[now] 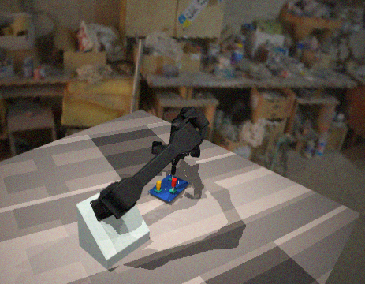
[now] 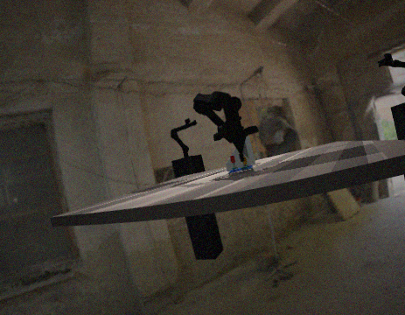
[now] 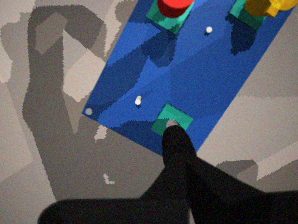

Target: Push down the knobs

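The blue circuit board [image 1: 166, 196] [image 2: 240, 170] [image 3: 205, 95] lies on the table. A red knob [image 1: 174, 182] [image 2: 232, 159] [image 3: 175, 5] and a yellow knob [image 1: 158, 184] [image 3: 286, 3] stand upright over green potentiometers. In the top view the red knob has a gap above its base. The yellow knob's gap is too small to judge. A third green potentiometer [image 3: 183, 116] has a grey shaft top and no knob. My gripper [image 1: 173, 173] [image 2: 241, 158] [image 3: 181, 160] is shut and empty, its tips at this bare shaft; contact cannot be told.
Small white parts [image 3: 209, 30] [image 3: 138, 101] stand on the board between the potentiometers. The pale block [image 1: 124, 246] under the arm's base stands on the table near the board. The arm's shadow falls across the table and part of the board.
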`<state>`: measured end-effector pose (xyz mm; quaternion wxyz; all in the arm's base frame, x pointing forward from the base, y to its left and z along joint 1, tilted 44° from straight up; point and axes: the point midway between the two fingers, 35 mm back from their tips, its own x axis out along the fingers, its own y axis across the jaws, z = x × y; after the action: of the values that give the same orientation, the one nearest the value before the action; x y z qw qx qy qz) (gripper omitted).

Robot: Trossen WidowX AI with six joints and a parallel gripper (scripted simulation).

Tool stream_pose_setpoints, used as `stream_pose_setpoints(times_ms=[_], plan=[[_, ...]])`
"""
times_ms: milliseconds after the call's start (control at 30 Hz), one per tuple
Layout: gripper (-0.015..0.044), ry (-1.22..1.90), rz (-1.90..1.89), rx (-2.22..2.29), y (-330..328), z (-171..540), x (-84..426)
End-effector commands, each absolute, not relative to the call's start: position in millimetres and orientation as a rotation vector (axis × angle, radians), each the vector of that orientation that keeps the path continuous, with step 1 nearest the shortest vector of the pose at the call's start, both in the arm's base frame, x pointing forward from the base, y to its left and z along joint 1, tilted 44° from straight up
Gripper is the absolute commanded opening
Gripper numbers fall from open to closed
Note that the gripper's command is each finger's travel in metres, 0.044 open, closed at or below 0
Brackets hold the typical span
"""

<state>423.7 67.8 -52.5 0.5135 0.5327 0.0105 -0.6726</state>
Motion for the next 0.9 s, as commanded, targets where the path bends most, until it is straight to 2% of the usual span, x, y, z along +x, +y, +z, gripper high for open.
stream_pose_setpoints(times_ms=[0,867], plan=[[0.0000,0.015,-1.626,1.282,59.7,-57.7,425.6],[0.0000,0.015,-1.626,1.282,52.1,-65.7,426.7]])
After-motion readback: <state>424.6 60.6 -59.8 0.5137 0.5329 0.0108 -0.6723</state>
